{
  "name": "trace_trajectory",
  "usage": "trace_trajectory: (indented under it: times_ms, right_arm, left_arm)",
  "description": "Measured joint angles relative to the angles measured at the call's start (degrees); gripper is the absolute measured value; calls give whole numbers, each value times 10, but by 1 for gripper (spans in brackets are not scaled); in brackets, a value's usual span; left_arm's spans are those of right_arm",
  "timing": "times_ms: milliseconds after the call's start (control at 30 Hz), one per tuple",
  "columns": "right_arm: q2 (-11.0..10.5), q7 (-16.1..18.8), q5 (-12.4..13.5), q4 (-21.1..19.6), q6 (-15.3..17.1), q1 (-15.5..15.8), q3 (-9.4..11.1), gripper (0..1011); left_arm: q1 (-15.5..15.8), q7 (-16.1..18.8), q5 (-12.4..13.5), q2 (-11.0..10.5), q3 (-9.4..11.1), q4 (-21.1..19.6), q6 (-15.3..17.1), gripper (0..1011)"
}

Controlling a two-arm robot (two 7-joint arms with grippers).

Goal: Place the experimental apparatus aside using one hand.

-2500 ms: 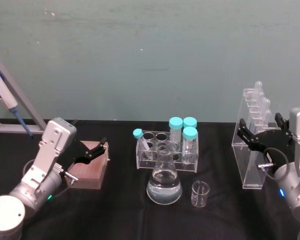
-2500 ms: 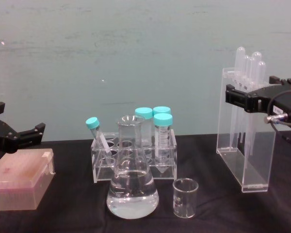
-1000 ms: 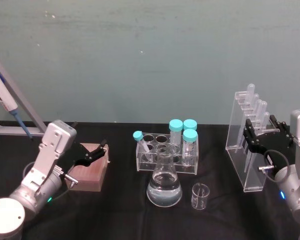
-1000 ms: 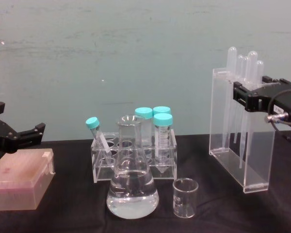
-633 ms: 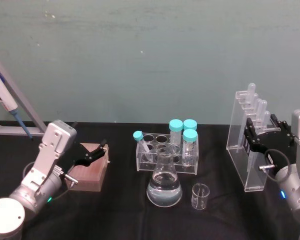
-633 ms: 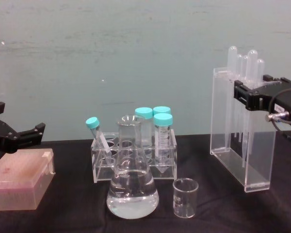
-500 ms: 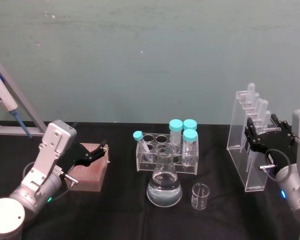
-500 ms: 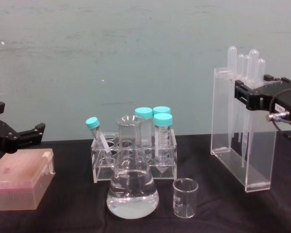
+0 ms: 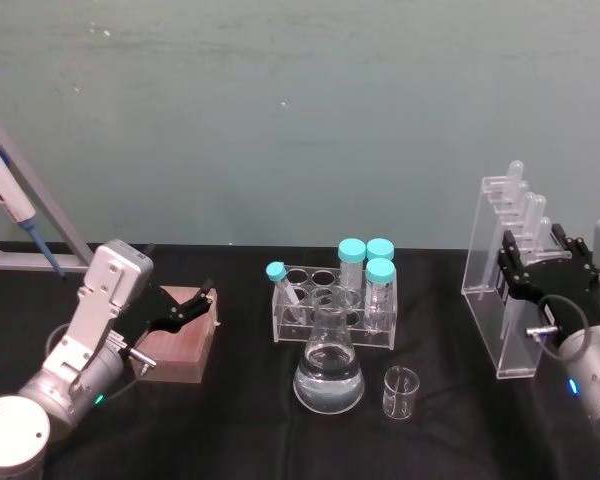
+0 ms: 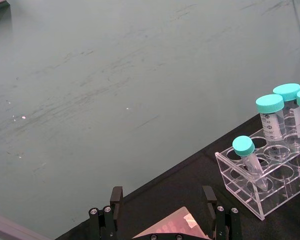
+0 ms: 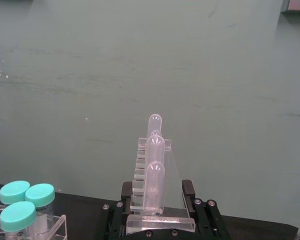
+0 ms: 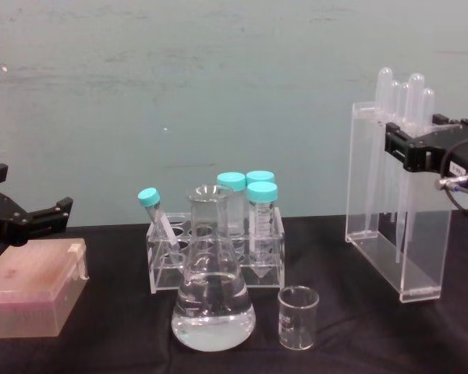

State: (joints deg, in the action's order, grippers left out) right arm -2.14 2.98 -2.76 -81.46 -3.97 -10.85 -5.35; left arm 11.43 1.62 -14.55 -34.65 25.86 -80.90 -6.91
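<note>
Right gripper pinched the stand high, to carry it aside upright (tubes inside); left gripper parked, spread, over box.

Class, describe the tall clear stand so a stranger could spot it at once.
Look to the right end of the black table, where the right gripper is shut on the tall acrylic stand. Unlike the low central rack of teal-capped tubes, it is narrow, high and holds long round-topped tubes.

Wall: dull teal, matte, marked by faint streaks and small white specks. Table: covered by black cloth, met by wall at rear edge. Scene lit evenly.
</note>
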Motion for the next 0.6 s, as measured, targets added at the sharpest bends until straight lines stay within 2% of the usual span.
trace_trajectory:
  times_ms: [600]
  right_arm:
    - [-5, -14, -12, 2, -12, -2, 21, 605]
  left_arm:
    - [0, 0, 0, 0, 0, 0, 0, 1000]
